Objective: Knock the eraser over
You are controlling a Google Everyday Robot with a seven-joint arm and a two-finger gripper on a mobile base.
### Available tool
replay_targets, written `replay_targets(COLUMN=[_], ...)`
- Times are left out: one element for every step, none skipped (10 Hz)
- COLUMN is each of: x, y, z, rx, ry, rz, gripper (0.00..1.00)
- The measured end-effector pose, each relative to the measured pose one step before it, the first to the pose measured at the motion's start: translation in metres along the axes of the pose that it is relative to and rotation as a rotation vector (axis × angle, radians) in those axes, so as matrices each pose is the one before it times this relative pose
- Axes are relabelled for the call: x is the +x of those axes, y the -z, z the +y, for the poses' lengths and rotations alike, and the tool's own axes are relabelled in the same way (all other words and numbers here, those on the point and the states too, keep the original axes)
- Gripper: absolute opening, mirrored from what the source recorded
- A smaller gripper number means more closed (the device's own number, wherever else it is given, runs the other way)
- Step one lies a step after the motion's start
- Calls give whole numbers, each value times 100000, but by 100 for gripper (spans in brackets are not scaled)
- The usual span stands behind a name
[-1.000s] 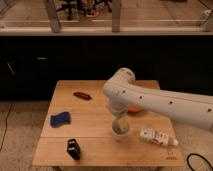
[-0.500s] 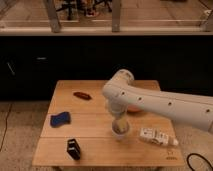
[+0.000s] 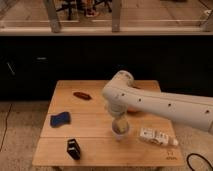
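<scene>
The eraser [image 3: 74,148] is a small black block standing upright near the front left of the wooden table [image 3: 95,125]. My white arm reaches in from the right, bends at an elbow [image 3: 121,82] and points down. My gripper [image 3: 119,123] is at the arm's lower end, over the white cup [image 3: 120,132] in the table's front middle. It is well to the right of the eraser and does not touch it.
A flat blue wavy-edged pad [image 3: 60,119] lies at the left. A reddish-brown object [image 3: 81,95] lies at the back left. A white packet or bottle [image 3: 157,136] lies on its side at the front right. A dark counter stands behind the table.
</scene>
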Motion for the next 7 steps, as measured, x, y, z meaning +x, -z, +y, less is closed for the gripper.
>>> replay_targets(x=[25, 10, 35, -105, -13, 40, 26], y=[-20, -139, -38, -64, -65, -12, -66], z=[10, 60, -22, -16, 29, 53, 68], rx=[152, 28, 327, 88, 200, 207, 53], ry=[273, 331, 389, 428, 495, 312, 259], rz=[42, -50, 347, -48, 166, 158, 57], gripper=[80, 80, 80, 80, 80, 80, 80])
